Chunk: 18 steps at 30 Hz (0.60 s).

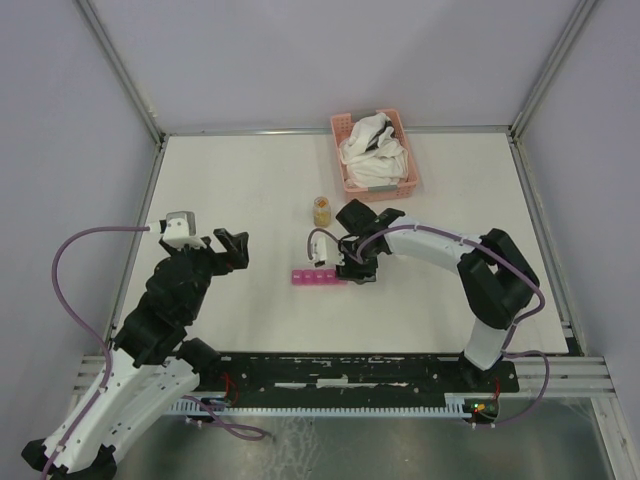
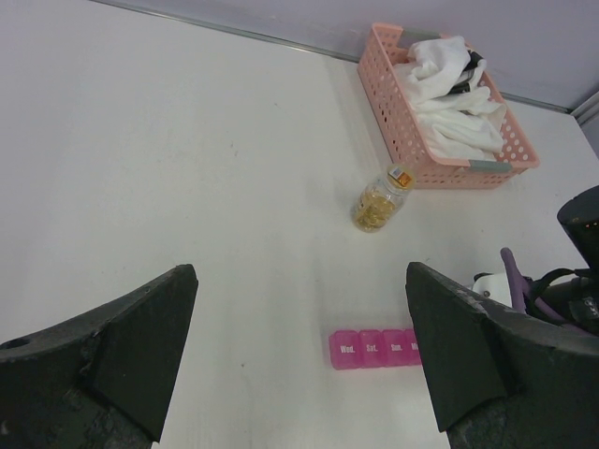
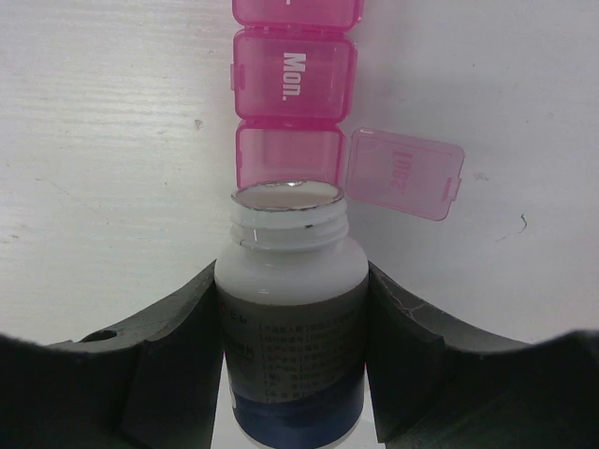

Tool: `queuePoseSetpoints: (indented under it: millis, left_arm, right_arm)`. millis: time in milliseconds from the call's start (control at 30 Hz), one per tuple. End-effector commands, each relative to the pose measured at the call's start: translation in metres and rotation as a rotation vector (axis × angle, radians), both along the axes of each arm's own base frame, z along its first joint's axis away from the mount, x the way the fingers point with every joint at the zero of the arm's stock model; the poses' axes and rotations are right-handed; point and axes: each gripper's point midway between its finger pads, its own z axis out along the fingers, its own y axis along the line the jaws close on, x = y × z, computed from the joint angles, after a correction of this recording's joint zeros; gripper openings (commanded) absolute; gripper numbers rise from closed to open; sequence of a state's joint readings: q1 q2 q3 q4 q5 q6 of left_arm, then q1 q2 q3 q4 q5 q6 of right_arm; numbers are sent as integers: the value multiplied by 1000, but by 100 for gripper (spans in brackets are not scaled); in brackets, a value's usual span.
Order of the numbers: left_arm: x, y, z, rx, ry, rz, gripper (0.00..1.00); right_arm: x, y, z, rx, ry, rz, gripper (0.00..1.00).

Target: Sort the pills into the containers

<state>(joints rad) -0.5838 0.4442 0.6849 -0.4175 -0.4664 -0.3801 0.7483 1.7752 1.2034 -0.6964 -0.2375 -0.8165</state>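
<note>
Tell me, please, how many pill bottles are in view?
2. A clear bottle of yellow pills stands near the pink basket; an uncapped white bottle sits in the right gripper, its mouth at the open compartment of the pill box. None seems hidden.

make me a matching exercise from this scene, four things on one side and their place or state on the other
1 white bottle
2 pill box end lid
3 amber jar
4 left fingers

a flipped open
b gripped by the right fingers
c spread, holding nothing
d standing near the pink basket

Pairs: 1-b, 2-a, 3-d, 4-c
</note>
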Motion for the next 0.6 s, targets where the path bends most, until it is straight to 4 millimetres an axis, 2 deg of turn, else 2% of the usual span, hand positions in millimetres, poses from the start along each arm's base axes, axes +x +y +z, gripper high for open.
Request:
queuePoseSetpoints:
  millis: [0,567]
  left_arm:
    - [2,3,7,21,-31,5,99]
    - [2,2,7,18,-33,-3,99]
  right_arm:
    - [8,6,8,-20,-37,0,1]
    - [6,7,11,-67,-52,-2,1]
